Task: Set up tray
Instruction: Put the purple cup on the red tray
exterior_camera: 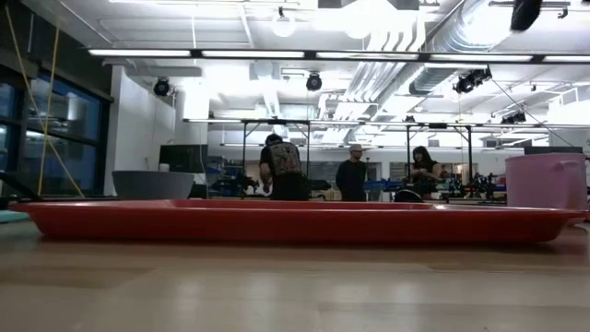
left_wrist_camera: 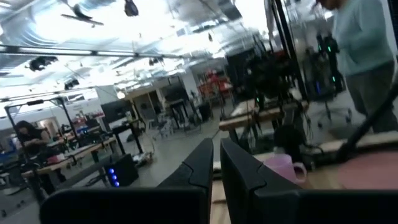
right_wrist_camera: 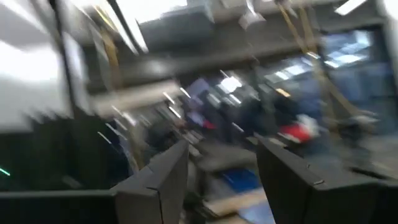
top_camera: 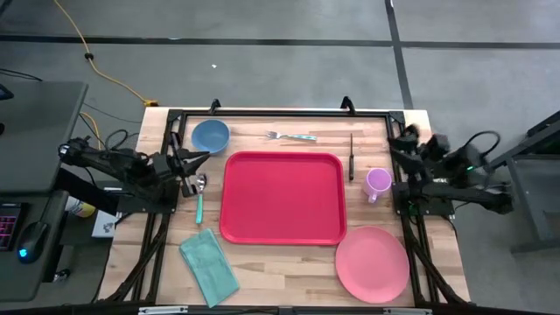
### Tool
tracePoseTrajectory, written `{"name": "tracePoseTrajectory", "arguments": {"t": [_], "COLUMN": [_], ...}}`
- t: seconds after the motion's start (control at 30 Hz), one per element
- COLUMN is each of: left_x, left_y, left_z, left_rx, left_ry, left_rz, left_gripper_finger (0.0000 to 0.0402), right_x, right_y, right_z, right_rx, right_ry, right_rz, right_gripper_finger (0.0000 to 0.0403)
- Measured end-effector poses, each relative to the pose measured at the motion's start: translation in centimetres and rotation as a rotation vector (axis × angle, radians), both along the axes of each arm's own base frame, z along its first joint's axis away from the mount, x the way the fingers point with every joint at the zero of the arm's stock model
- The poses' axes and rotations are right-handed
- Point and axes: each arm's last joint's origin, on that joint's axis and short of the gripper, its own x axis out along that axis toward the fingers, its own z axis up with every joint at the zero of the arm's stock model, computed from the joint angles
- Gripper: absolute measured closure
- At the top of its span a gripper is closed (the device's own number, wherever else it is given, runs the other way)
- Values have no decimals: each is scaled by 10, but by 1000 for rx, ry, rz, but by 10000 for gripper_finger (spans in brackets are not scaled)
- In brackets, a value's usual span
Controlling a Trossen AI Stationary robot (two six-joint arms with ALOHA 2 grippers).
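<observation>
The red tray [top_camera: 282,198] lies flat in the middle of the table and is bare; in the low view it is the long red rim [exterior_camera: 295,221]. My left gripper [top_camera: 201,158] is raised over the table's left side, between the blue bowl [top_camera: 210,135] and a teal-handled spoon [top_camera: 199,194]. Its fingers [left_wrist_camera: 205,165] stand almost together with nothing between them. My right gripper [top_camera: 396,145] is raised at the right side, above and beyond the pink mug [top_camera: 377,183]. It is open [right_wrist_camera: 224,168] and holds nothing.
A fork [top_camera: 291,136] lies beyond the tray, and a thin dark tool to the right of its far right corner. A pink plate [top_camera: 372,263] sits at the near right and a teal napkin [top_camera: 209,265] at the near left. Several people stand in the room behind the table [exterior_camera: 350,175].
</observation>
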Motion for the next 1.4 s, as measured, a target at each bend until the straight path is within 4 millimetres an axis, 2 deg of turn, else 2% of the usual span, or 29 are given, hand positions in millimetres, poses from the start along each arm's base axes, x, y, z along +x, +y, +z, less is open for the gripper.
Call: {"name": "tracePoseTrajectory", "arguments": {"t": [0.23,0.37,0.5,0.7,0.77,0.87,1.03,1.2,1.4], "left_x": [-8,-8,-8,-8,-8,-8,-8,-8,-8], "left_y": [3,3,3,3,3,3,3,3,3], "left_z": [23,21,19,20,20,20,20,21,20], "left_rx": [16,26,20,11,11,10,3,-59,-124], "left_ry": [17,64,80,75,75,74,70,47,27], "left_rz": [3,1,-3,-5,-5,-5,-1,-9,-23], "left_gripper_finger": [341,341,341,341,341,341,341,341,341], "right_x": [-39,-37,-16,31,50,65,76,85,90], "right_y": [3,0,-6,-16,-19,-21,-24,-26,-26], "right_z": [115,166,193,207,213,218,217,205,168], "right_rx": [-139,-162,-56,127,173,259,411,540,739], "right_ry": [207,388,671,991,976,945,914,916,1023], "right_rz": [-194,-273,-339,-377,-396,-383,-391,-420,-382], "right_gripper_finger": [233,233,233,233,233,233,233,233,233]}}
